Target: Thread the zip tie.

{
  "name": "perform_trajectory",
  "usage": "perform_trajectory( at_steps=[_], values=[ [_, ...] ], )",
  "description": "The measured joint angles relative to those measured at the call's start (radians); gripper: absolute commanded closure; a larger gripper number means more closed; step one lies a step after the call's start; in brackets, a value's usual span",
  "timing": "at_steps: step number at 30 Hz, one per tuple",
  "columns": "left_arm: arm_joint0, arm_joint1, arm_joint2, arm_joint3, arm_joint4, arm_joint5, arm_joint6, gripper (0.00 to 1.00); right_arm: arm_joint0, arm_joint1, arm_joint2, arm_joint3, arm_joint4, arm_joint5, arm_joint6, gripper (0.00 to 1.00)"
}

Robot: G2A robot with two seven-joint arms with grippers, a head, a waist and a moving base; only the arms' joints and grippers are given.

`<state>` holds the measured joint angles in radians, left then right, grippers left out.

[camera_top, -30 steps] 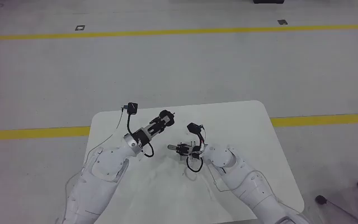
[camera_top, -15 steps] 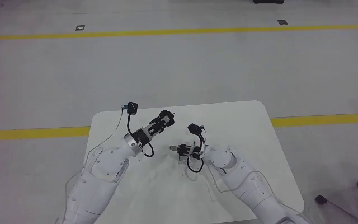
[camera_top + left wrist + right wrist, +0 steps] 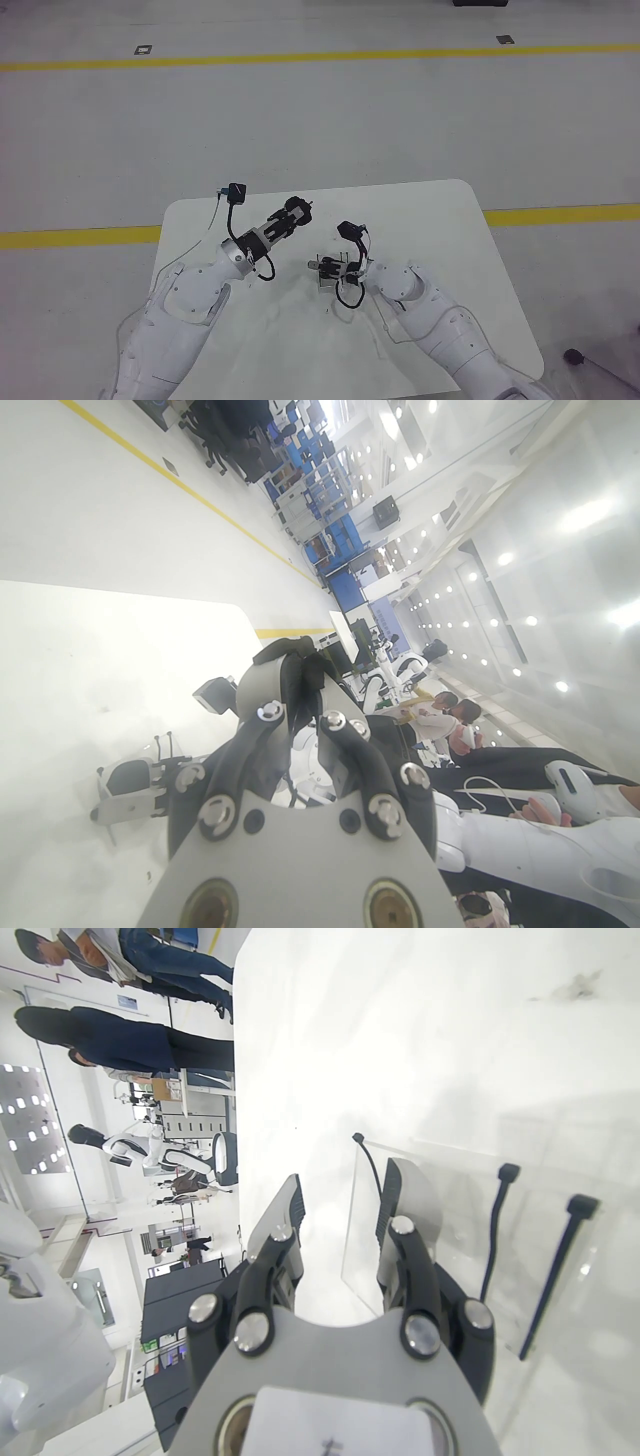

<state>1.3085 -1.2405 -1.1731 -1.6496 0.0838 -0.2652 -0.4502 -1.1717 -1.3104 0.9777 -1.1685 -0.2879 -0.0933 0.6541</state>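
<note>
**Right gripper closing at the ties' holder**

Since a second ago the right gripper is closing while keeping nearly still, its tips pointing to 9 o'clock; the left gripper is keeping its place at about 11 o'clock of it, well apart. In the right wrist view the fingers are standing about half open and gripping nothing; the clear holder is standing on the table with its near edge running in between them; the nearest tie is rising from that edge just beside one finger, its head past the fingertips; two other ties are standing farther along the holder, outside the jaws. The left gripper's fingers are looking closed together; whether anything is lying between them I cannot tell.

Trouble is likely waiting in the closing; with the holder's edge lying between the fingers, a squeeze is risking catching the clear plate along with the tie, or instead of it; that would be dragging or tipping the holder and spilling the other ties. The tie is looking thin and springy; a pinch off its middle is likely bending it aside or letting it slip, leaving the tail aimed wrongly for the head. The left gripper is sitting far off; threading is needing it brought close, and two grippers crowding one small holder are risking a knock.
</note>
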Motion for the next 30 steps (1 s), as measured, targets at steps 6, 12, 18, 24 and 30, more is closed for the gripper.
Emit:
perform_trajectory(
  at_steps=[6,12,18,24,30],
  values=[
    [0.0,0.0,0.0,0.0,0.0,0.0,0.0,1.0,0.0,0.001,-0.001,0.0,-0.002,0.0,-0.002,0.73],
    [0.0,0.0,0.0,0.0,0.0,0.0,0.0,1.0,-0.001,0.002,0.0,-0.005,-0.01,-0.002,-0.006,0.64],
    [0.0,0.0,0.0,0.0,0.0,0.0,0.0,1.0,-0.004,0.007,-0.001,-0.02,-0.045,0.01,-0.009,0.61],
    [0.0,0.0,0.0,0.0,0.0,0.0,0.0,1.0,-0.009,0.008,-0.01,-0.044,-0.089,0.033,-0.021,0.65],
    [0.0,0.0,0.0,0.0,0.0,0.0,0.0,1.0,0.001,0.002,-0.027,-0.027,-0.092,0.036,-0.034,0.65]
  ],
)
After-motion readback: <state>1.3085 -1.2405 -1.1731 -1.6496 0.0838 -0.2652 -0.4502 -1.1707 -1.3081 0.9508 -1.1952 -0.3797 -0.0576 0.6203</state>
